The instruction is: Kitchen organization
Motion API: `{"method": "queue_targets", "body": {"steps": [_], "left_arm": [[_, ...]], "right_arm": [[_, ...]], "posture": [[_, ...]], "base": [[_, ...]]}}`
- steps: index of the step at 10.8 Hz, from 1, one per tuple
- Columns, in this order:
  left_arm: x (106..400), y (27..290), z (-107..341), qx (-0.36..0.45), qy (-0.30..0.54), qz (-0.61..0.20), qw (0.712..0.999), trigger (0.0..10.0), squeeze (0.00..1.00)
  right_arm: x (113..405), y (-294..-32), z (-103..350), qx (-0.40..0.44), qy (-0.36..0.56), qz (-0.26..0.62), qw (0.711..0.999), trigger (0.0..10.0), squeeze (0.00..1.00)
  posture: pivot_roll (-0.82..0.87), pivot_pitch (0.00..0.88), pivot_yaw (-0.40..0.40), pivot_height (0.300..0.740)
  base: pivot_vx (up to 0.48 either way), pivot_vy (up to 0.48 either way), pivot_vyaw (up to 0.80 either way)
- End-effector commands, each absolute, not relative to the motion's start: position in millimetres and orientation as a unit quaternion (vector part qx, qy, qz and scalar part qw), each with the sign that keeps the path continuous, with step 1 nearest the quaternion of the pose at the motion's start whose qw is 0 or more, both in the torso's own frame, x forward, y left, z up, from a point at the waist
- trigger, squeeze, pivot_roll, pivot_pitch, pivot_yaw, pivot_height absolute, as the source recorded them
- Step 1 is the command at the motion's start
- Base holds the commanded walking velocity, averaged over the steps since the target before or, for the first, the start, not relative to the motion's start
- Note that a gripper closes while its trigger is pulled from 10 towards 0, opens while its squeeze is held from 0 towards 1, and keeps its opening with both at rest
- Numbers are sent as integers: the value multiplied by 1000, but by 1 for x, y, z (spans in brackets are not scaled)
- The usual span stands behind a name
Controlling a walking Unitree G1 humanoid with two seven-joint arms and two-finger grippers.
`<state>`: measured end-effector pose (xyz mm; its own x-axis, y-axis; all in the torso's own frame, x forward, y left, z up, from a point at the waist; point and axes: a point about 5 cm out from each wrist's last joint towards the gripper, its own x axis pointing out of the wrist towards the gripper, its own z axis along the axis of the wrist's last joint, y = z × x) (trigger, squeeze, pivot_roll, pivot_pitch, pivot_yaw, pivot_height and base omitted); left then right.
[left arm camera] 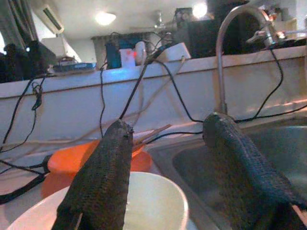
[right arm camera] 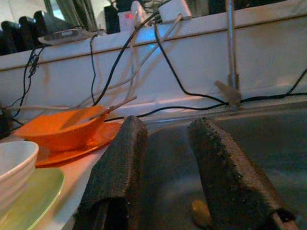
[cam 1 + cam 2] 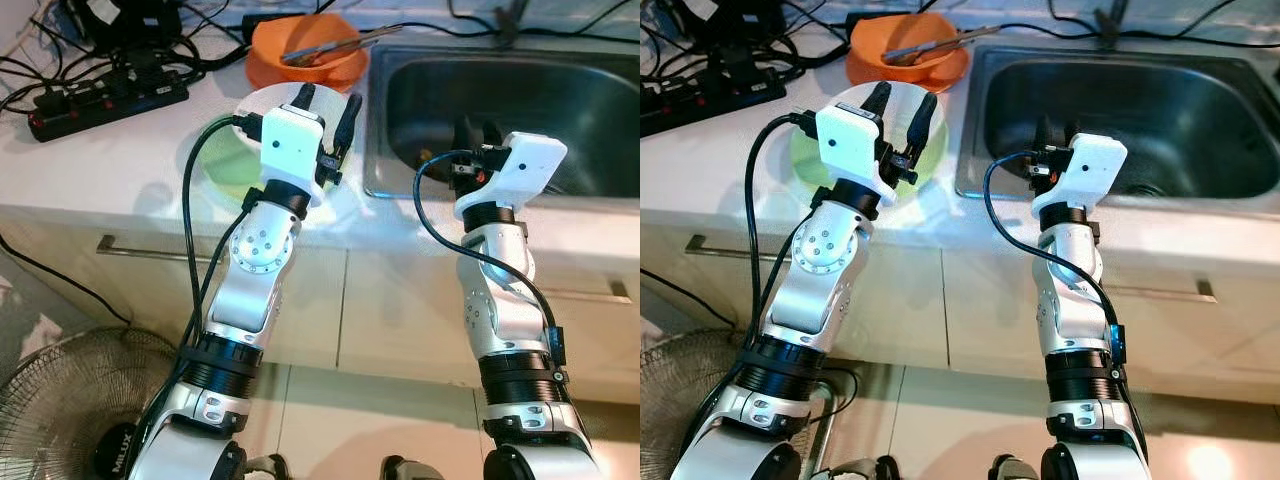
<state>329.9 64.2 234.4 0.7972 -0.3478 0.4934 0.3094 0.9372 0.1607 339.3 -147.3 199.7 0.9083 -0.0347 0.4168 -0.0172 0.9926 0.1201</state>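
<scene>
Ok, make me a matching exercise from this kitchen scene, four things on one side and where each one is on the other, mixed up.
Things:
1. white bowl
2. orange bowl
3. power strip
4. right gripper

Places:
A. far left of the counter, among cables
B. over the near edge of the sink
C. under the left gripper, on a green plate
D. behind the white bowl, holding utensils

Pairs: 1-C, 2-D, 3-A, 4-B

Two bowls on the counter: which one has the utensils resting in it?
The orange bowl, set farther back by the sink; utensils lie across it. The white bowl sits nearer, under the open left gripper.
</scene>
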Motion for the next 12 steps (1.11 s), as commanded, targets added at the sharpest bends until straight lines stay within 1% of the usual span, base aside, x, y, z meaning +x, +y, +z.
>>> {"method": "queue_targets", "body": {"steps": [1, 2, 5, 6, 11, 12], "left_arm": [[329, 65, 242, 39, -281, -167, 944, 10000, 0], [329, 65, 242, 40, -282, -167, 944, 10000, 0], [328, 65, 245, 40, -289, -164, 942, 10000, 0], [328, 65, 245, 41, -289, -164, 942, 10000, 0], [327, 64, 245, 43, -290, -169, 941, 10000, 0], [327, 64, 246, 43, -290, -171, 941, 10000, 0]], "right_arm": [[339, -143, 209, 52, -232, 2, 971, 10000, 0], [339, -143, 209, 50, -233, 3, 971, 10000, 0], [339, -141, 210, 47, -240, 6, 970, 10000, 0], [339, -143, 211, 65, -240, 2, 969, 10000, 0], [341, -144, 208, 73, -234, -1, 969, 10000, 0], [342, -144, 208, 76, -232, -2, 970, 10000, 0]], "posture": [[4, 89, 48, 740], [5, 89, 48, 740], [7, 89, 46, 740], [7, 89, 47, 740], [11, 78, 49, 740], [12, 75, 50, 740]], "base": [[304, 0, 0], [300, 0, 0], [314, 0, 519], [330, 0, 0], [342, 0, 0], [345, 0, -800]]}}
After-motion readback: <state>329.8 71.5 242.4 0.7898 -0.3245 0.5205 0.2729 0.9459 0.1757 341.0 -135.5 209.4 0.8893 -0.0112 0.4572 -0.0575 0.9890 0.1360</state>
